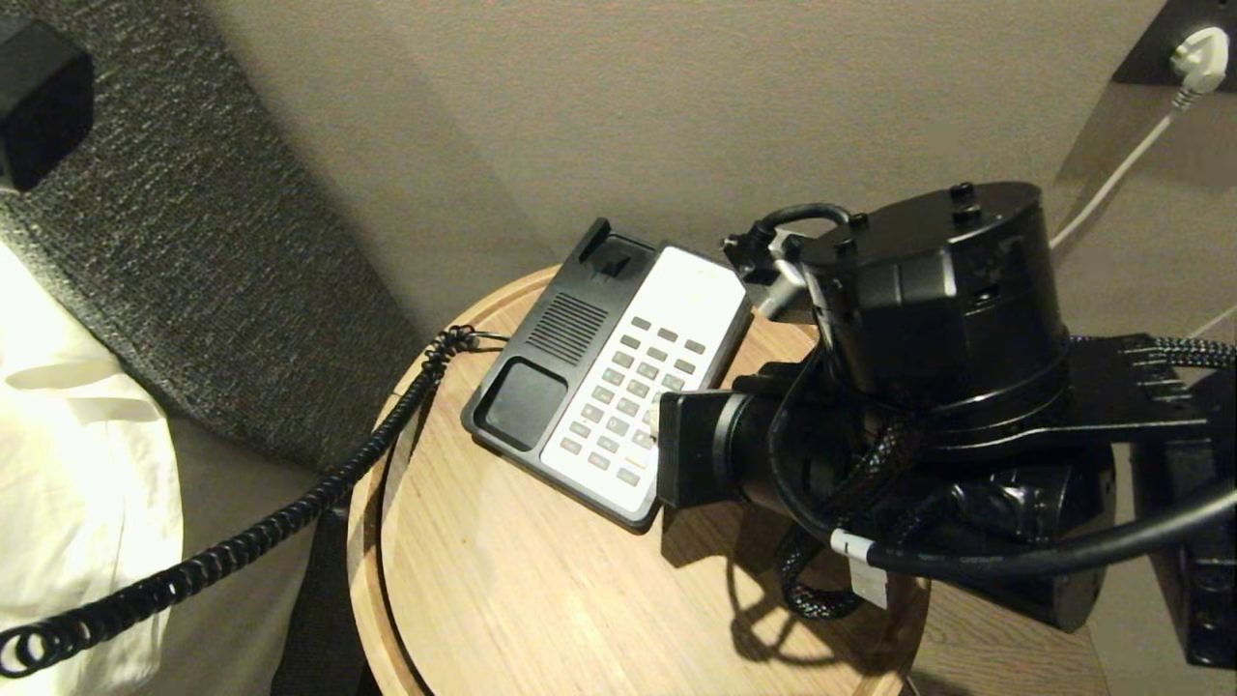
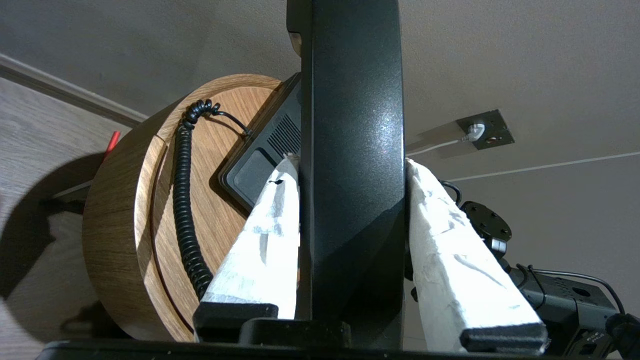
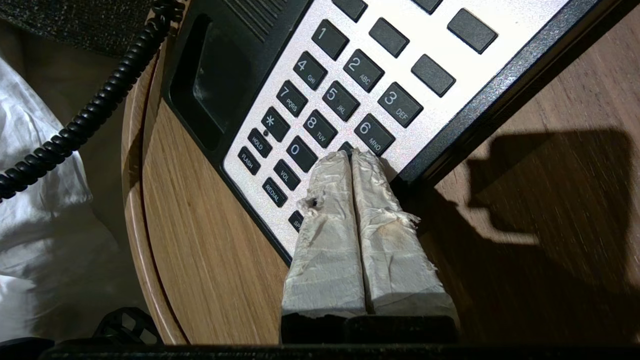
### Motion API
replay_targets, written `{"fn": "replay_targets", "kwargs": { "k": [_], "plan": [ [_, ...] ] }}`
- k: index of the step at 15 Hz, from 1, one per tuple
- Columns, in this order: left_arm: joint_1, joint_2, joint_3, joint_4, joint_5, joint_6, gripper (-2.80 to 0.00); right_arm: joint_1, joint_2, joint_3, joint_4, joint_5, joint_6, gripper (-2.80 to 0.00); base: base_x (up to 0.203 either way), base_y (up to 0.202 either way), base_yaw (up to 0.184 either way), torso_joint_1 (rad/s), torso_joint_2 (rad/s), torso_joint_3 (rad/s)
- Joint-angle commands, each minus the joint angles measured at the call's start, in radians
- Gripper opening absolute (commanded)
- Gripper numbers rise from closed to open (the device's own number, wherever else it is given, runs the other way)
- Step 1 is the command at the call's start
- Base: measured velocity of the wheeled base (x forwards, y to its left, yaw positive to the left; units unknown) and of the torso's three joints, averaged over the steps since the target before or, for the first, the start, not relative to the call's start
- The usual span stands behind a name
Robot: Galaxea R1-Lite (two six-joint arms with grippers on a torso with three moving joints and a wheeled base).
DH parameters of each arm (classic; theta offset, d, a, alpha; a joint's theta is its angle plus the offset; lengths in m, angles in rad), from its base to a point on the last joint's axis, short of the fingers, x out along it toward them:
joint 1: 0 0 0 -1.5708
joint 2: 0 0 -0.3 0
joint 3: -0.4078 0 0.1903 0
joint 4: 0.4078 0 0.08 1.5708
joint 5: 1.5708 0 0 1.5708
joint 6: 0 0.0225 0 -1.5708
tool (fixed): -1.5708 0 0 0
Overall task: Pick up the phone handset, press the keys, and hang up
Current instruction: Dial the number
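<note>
The head view looks down from above on the phone base [image 1: 609,382], at middle distance. The right wrist view faces the phone base's keypad [image 3: 345,100] from very close (just above the keys). The left wrist view looks across at the phone base from lower, farther away.

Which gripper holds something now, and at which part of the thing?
The left gripper holds the phone handset, clamped across its slim middle. The right gripper holds nothing; it is shut, tips at the keypad.

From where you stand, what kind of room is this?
Probably a hotel bedroom: a desk phone on a round wooden side table, beside white bedding and a padded fabric headboard.
</note>
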Motion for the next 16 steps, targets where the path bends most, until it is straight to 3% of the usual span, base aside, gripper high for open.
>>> {"fn": "replay_targets", "kwargs": {
  "k": [1,16],
  "plan": [
    [0.0,0.0,-0.001,0.001,0.002,-0.004,-2.8,0.0,0.005,-0.001,0.0,-0.004,0.002,-2.8,0.0,0.0,0.0,0.0,0.0,0.0],
    [0.0,0.0,-0.002,0.002,0.002,-0.006,-2.8,-0.001,0.017,-0.001,-0.001,-0.003,0.0,-2.8,0.0,0.0,0.0,0.0,0.0,0.0]
  ]
}}
